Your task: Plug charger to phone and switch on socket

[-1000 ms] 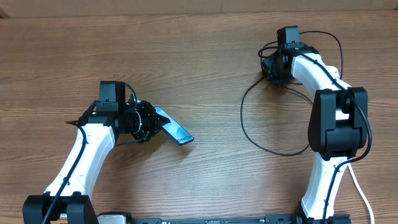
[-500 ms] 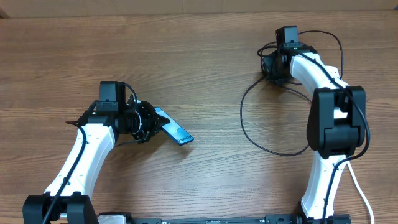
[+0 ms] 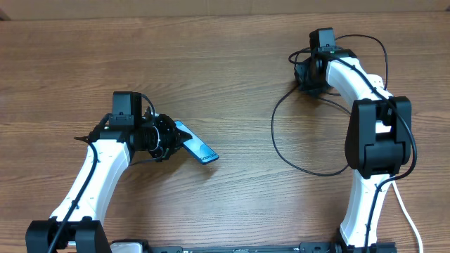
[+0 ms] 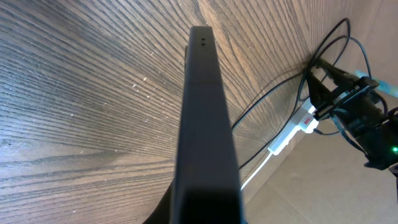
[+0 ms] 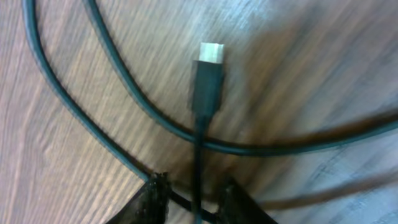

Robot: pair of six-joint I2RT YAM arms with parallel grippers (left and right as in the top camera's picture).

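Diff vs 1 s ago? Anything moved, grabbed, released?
Right arm crept slightly left and away from its base, above the charger connector. No grasp or release visible. Left arm, the tilted phone it holds and the cable loop stayed put.

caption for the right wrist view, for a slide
Right fingers straddle the charger cable, its connector lying on the wooden table.
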